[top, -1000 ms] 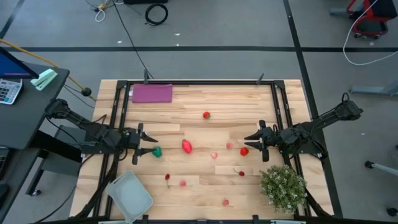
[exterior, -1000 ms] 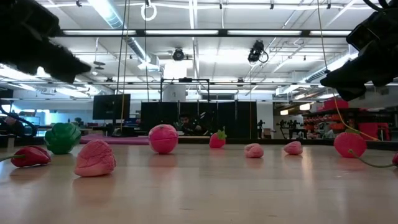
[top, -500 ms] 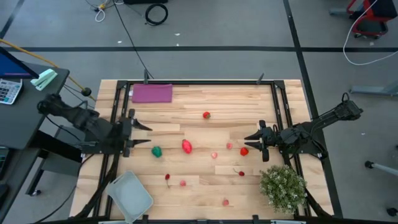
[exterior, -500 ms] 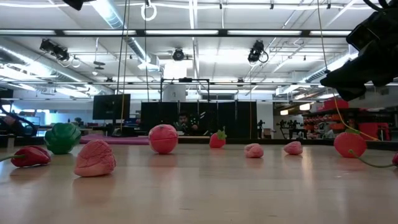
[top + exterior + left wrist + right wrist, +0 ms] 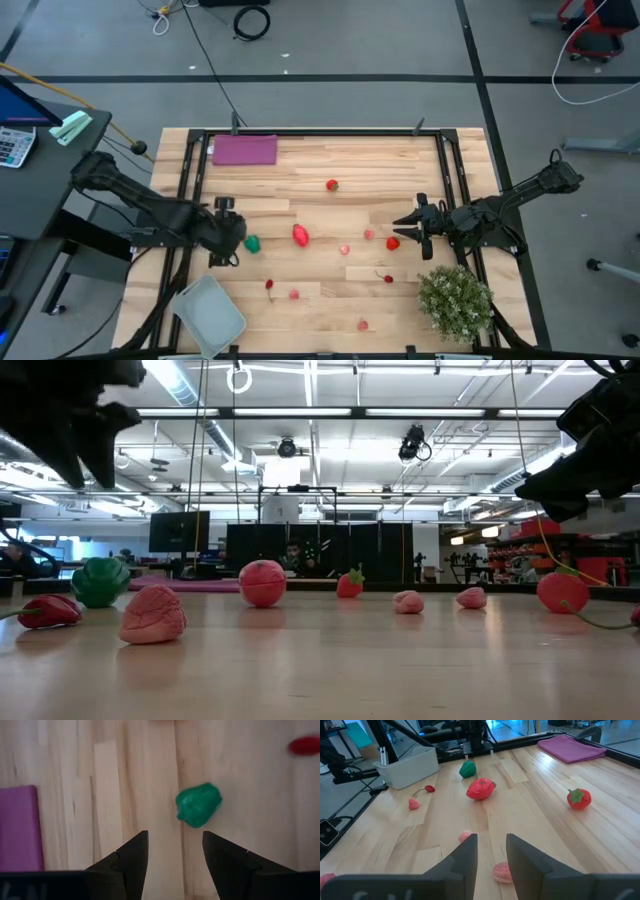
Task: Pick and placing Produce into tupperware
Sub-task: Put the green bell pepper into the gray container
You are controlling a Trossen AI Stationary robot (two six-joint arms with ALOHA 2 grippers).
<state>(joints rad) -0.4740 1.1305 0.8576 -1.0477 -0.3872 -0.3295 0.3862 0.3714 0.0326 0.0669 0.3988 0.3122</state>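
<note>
**Green produce piece lying just right of the left gripper**

Green produce piece is being seen left of centre in the high view, on bare wood, with the tupperware at the lower left. The left gripper, jaws about half open and empty, is being held just beside it, far nearer than the right gripper, which is being kept narrowly parted and empty at centre right.

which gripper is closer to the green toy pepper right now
Left. The left gripper hangs open just beside the green pepper, not touching it. The right gripper waits across the table, by the red produce there.
</note>
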